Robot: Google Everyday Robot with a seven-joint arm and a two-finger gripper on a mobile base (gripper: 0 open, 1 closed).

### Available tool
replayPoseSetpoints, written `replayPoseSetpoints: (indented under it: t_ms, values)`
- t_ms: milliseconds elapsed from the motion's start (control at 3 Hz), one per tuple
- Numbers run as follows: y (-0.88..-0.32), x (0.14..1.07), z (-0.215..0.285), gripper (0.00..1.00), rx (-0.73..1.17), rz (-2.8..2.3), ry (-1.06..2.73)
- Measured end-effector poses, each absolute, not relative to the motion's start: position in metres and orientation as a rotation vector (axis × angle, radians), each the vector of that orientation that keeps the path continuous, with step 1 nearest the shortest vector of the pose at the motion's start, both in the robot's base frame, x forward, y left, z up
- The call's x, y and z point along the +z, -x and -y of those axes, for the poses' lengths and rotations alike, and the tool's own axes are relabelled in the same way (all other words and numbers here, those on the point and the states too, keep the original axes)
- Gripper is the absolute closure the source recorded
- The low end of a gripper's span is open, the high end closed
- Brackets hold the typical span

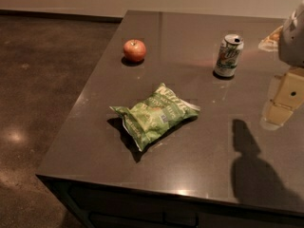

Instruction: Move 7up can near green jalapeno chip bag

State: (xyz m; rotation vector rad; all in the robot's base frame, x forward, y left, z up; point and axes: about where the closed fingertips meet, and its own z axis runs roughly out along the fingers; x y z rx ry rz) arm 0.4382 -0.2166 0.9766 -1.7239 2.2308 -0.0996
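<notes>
The 7up can (228, 55) stands upright on the dark table, at the back right, with white and green sides and a silver top. The green jalapeno chip bag (154, 115) lies flat near the table's middle, to the front left of the can and well apart from it. My gripper (281, 104) hangs at the right edge of the view, above the table, to the right of the can and in front of it. It touches neither thing and holds nothing that I can see.
A red apple (135, 50) sits at the back left of the table (199, 165). The pale thing at the far right is a finger of my gripper. The table's left and front edges drop to a dark floor (42, 80).
</notes>
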Motion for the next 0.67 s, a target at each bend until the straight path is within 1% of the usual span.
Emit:
replayPoseSetpoints:
  t_ms: [333, 667]
  values:
    - [-0.441, 0.977, 0.217, 0.00, -0.100, -2.236, 1.705]
    - [-0.461, 0.979, 0.224, 0.00, -0.103, -2.269, 1.580]
